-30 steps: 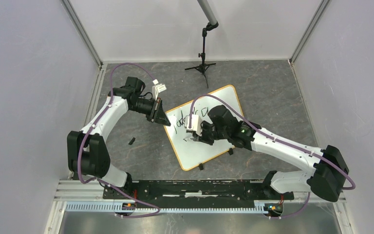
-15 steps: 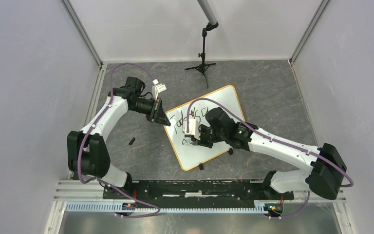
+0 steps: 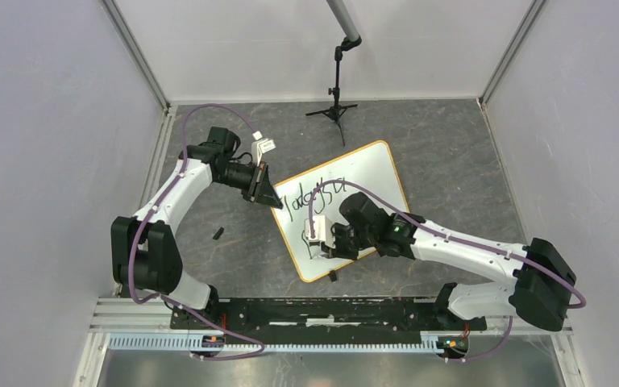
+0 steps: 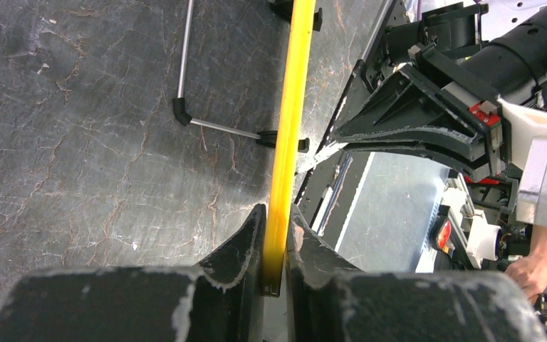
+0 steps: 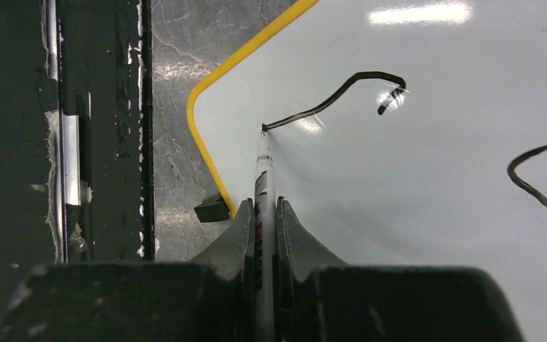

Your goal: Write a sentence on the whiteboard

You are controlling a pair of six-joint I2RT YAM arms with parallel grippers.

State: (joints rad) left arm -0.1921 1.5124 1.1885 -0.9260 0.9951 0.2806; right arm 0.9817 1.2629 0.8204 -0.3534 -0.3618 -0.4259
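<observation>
The whiteboard (image 3: 371, 173) lies tilted on the dark floor, white with a yellow rim. Black script of the sentence (image 3: 314, 196) runs along its upper left part. My left gripper (image 3: 276, 201) is shut on the board's left corner, and in the left wrist view its jaws (image 4: 276, 214) pinch the yellow rim (image 4: 290, 107) edge-on. Over the board's near left part, my right gripper (image 3: 322, 240) is shut on a white marker (image 5: 264, 164). The marker's tip touches the board (image 5: 413, 199) at the end of a fresh black stroke (image 5: 342, 89), close to the rounded corner.
A black tripod stand (image 3: 336, 105) is behind the board. A small black piece (image 3: 218, 234) lies on the floor to the left. A black clip foot (image 5: 211, 210) sits at the board's near edge, and the black base rail (image 3: 322, 310) runs along the front.
My right gripper has moved with the marker toward the board's near left corner, uncovering more of the upper line of script. The left arm and the board have stayed still.
</observation>
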